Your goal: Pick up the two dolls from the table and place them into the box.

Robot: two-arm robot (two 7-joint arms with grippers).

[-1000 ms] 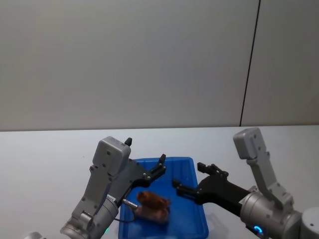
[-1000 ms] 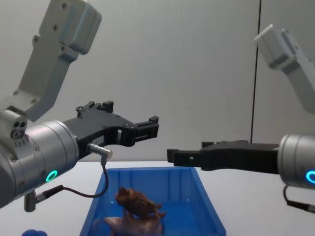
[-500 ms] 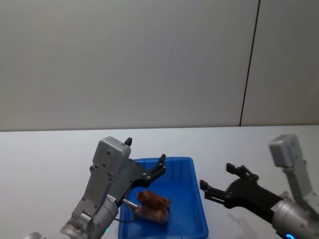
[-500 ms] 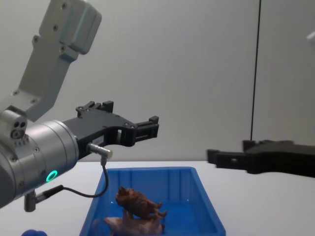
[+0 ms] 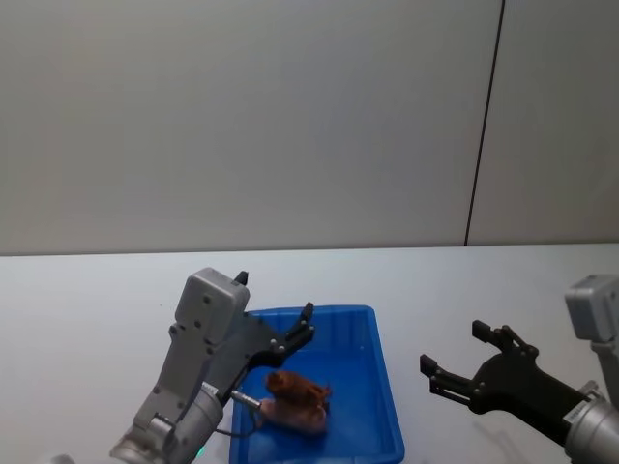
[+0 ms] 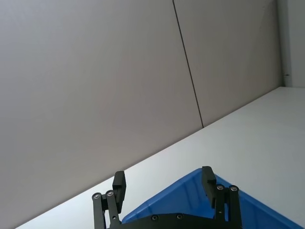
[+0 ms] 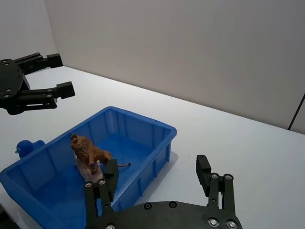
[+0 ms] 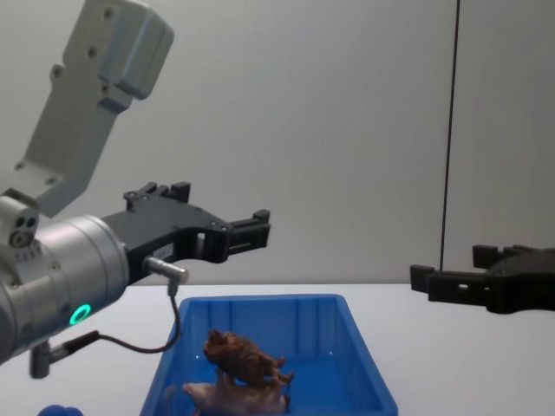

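Observation:
The blue box [image 5: 360,389] sits on the white table [image 5: 87,309] in front of me. Inside it the brown lion doll [image 5: 296,388] stands on top of the pale pink pig doll [image 5: 290,416], which lies on the box floor; the lion [image 8: 244,359] and the pig [image 8: 232,399] are stacked the same way in the chest view. My left gripper [image 5: 297,329] hovers open and empty above the box's left part. Off to the right of the box, my right gripper [image 5: 453,348] is open and empty over bare table. From the right wrist view, the lion [image 7: 88,150] stands inside the box [image 7: 143,122].
A small blue rounded object [image 7: 24,146] lies on the table just left of the box, also low in the chest view [image 8: 54,410]. A plain grey wall stands behind the table. White tabletop stretches to both sides of the box.
My right gripper has drawn back to the right, from above the box to over the bare table beside it. The left gripper shifted slightly left. Both dolls stayed in the box.

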